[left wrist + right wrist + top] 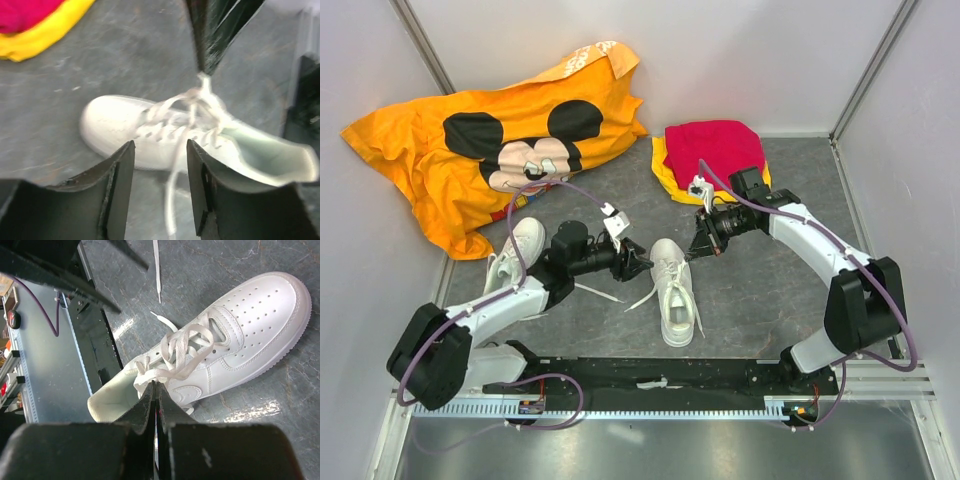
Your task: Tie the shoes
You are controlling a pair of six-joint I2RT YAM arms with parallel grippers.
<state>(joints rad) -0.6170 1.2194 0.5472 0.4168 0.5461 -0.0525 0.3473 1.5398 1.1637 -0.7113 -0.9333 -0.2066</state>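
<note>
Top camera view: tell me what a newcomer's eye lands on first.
The bright orange mouse shirt at the far left stands out first, with red and yellow cloths right of it. In the centre lies a white shoe: the right end effector pinches its lace, and the left end effector stands open beside it.

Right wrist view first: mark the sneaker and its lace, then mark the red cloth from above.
sneaker (260,310), right wrist view, on the perforated toe box.
lace (180,340), right wrist view, on the loose strands over the tongue.
red cloth (712,148), top view, on the middle of its upper face.
</note>
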